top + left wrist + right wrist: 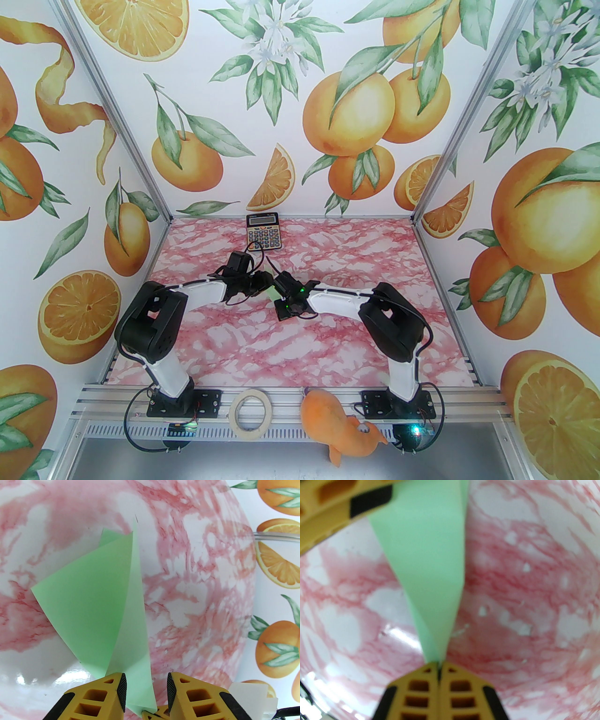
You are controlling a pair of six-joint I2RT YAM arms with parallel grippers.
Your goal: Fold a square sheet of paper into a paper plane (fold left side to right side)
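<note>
At the middle of the pink-marbled table, the two arms are meeting over the work. On the left, the left pincer is standing released. Its yellow, black-padded fingers are straddling one edge of the thin pale green paper plane with a gap between them, so they are not pinching it. The paper is hanging just above the table and casting a soft shadow there. It is showing a broad darker flap on the left, a narrower lighter panel beside it and a sharp crease between them. On the right, the right pincer is clenched on the narrow pointed end of the paper and carrying it.

Judging by that shape, the side-to-side fold and the slanted folds are already in, and the sheet is no longer a flat square. What is left looks like matching and pressing the wing flaps, since the layers are gaping rather than lying flat.

Around the work, a black-and-orange calculator is lying at the far edge, well apart. On the near rail between the arm bases, a round roll of beige tape is sitting to the left of an orange plush toy. Nothing is blocking the paper, and the only crowding is the two pincers working close together.
</note>
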